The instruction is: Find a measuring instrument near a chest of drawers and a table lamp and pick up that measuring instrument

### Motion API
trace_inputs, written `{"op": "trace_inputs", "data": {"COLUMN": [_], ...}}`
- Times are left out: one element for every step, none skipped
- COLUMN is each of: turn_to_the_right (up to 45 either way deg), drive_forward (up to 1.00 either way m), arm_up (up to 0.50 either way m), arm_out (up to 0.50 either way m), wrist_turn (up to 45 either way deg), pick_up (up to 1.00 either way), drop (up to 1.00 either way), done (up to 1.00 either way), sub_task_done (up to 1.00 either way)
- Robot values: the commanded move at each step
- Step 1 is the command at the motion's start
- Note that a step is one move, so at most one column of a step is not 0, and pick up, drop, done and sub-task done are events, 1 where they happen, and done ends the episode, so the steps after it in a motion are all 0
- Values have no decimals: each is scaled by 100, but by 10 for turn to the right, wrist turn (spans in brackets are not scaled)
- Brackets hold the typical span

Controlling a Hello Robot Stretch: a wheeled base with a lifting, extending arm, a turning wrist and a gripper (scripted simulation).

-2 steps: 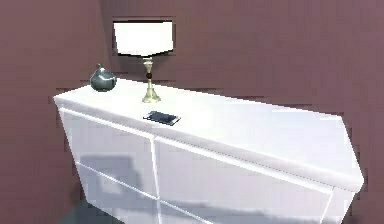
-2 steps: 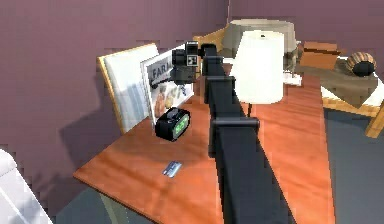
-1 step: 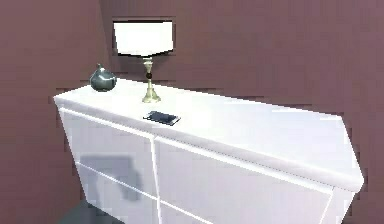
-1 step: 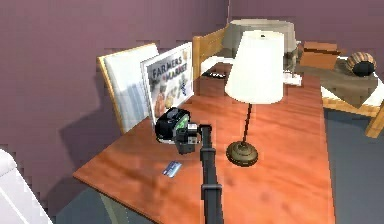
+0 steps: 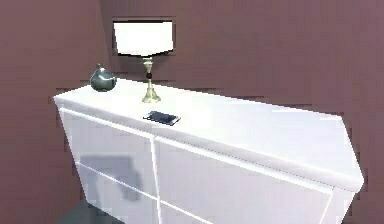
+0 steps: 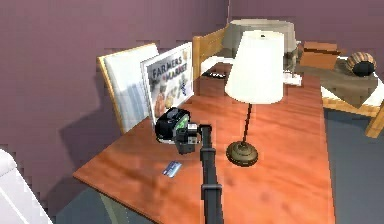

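Close by the hand, a small bluish thing lies on the table, too small to identify; whether the hand holds anything cannot be told.

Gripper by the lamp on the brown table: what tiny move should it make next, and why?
Probably ease the gripper onto the black clock with the green face on the wooden table, right by it in the arm side view, near the table lamp. That is a small loose item close by; a clock is a measuring instrument.
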Motion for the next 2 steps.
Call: {"op": "trace_inputs", "data": {"turn_to_the_right": [0,0], "drive_forward": [0,0], "arm_up": [10,0], "arm_out": [0,0], "wrist_turn": [0,0], "pick_up": [0,0], "drop": [0,0], "done": [0,100], "sub_task_done": [0,0]}}
